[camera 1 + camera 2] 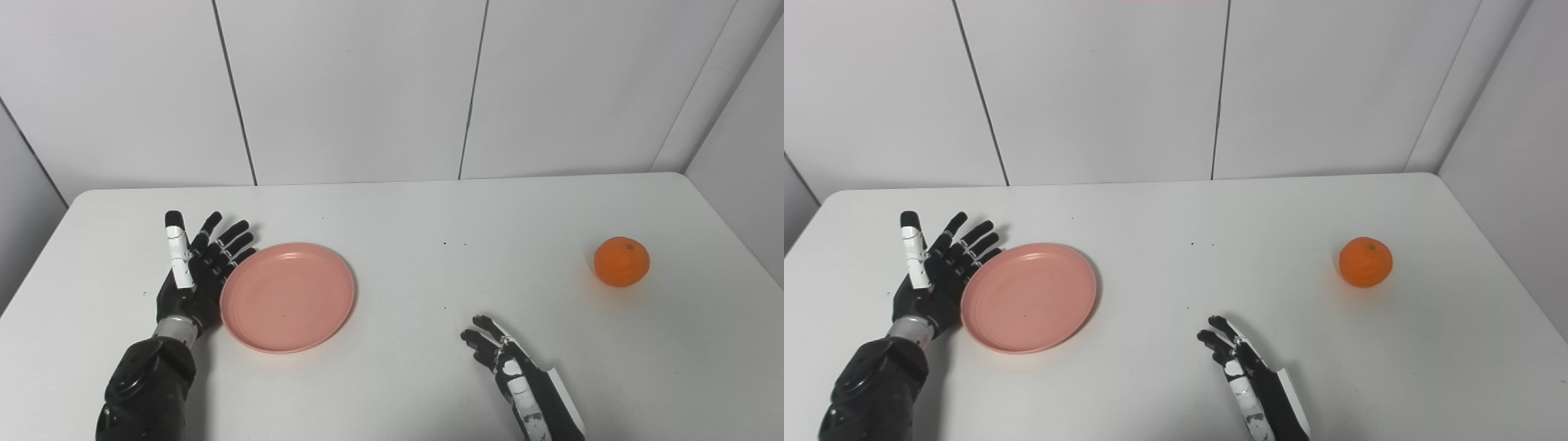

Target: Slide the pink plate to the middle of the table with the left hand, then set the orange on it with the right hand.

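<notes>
A pink plate (288, 297) lies flat on the white table (416, 214), left of the middle. My left hand (196, 269) stands edge-on against the plate's left rim, open, fingers spread and pointing away from me. An orange (621, 261) sits alone far to the right. My right hand (508, 361) rests low near the front of the table, open and holding nothing, well short of the orange and to its left.
White wall panels (367, 86) rise directly behind the table's far edge. A side wall (747, 122) closes in at the right, near the table's right edge. A few tiny dark specks (445, 244) dot the tabletop.
</notes>
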Robot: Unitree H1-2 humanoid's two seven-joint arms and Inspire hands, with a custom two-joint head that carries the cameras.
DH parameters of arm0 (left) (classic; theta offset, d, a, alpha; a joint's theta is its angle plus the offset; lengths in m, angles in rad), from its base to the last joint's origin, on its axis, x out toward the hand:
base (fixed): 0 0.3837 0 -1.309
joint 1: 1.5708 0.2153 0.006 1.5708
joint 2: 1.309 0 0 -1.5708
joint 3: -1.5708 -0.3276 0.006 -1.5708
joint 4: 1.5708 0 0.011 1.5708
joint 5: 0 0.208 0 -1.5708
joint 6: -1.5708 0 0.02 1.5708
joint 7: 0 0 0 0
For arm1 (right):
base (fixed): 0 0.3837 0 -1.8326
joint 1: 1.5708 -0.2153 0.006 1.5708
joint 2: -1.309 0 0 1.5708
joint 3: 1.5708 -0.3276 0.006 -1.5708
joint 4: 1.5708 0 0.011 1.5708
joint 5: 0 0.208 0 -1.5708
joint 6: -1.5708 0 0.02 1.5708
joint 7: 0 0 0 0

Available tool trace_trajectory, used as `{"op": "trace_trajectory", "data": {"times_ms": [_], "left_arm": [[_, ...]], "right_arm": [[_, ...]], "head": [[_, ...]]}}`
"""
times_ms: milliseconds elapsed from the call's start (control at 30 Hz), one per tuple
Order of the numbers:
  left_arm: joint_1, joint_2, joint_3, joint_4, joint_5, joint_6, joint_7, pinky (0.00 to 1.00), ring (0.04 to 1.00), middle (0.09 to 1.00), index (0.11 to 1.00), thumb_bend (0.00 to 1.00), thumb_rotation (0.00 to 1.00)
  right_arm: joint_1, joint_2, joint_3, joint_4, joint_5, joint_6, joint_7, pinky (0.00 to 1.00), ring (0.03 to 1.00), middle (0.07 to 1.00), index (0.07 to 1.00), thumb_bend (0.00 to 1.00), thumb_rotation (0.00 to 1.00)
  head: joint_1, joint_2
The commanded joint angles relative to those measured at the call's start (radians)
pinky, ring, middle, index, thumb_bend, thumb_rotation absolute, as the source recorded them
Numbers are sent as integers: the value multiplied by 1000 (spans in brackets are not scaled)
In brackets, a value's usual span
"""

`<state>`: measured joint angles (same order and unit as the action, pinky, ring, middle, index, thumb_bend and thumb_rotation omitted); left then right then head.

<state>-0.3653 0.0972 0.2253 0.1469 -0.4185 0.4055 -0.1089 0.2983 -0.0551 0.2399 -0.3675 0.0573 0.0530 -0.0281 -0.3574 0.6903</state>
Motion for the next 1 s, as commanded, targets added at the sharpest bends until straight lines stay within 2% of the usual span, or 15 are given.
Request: {"op": "trace_trajectory", "data": {"times_ms": [0, 300, 467, 700, 967], "left_arm": [[0, -1, -9, -24, -14, 26, -7, 841, 847, 805, 927, 924, 1000], [4, -18, -25, -47, -19, 63, 28, 905, 842, 771, 936, 939, 1000], [4, -32, -30, -50, -33, 64, 59, 967, 872, 827, 945, 948, 1000], [1, -38, -46, -48, -53, 64, 77, 999, 920, 865, 933, 923, 1000], [-1, -68, -59, -58, -37, 62, 92, 1000, 916, 864, 926, 907, 1000]], "right_arm": [[7, 75, 25, -17, -1, 32, 5, 904, 874, 814, 866, 934, 957], [-4, 81, 55, -5, 0, 29, -22, 885, 874, 820, 870, 907, 963], [-10, 84, 65, 6, -9, 20, -28, 894, 875, 822, 872, 893, 970], [-20, 89, 77, 30, -26, 1, -33, 900, 882, 824, 872, 904, 965], [-23, 95, 90, 41, -34, -8, -51, 888, 874, 814, 871, 901, 961]], "head": [[-11, -1], [-42, -9], [-72, -17], [-105, -21], [-110, -24]]}}
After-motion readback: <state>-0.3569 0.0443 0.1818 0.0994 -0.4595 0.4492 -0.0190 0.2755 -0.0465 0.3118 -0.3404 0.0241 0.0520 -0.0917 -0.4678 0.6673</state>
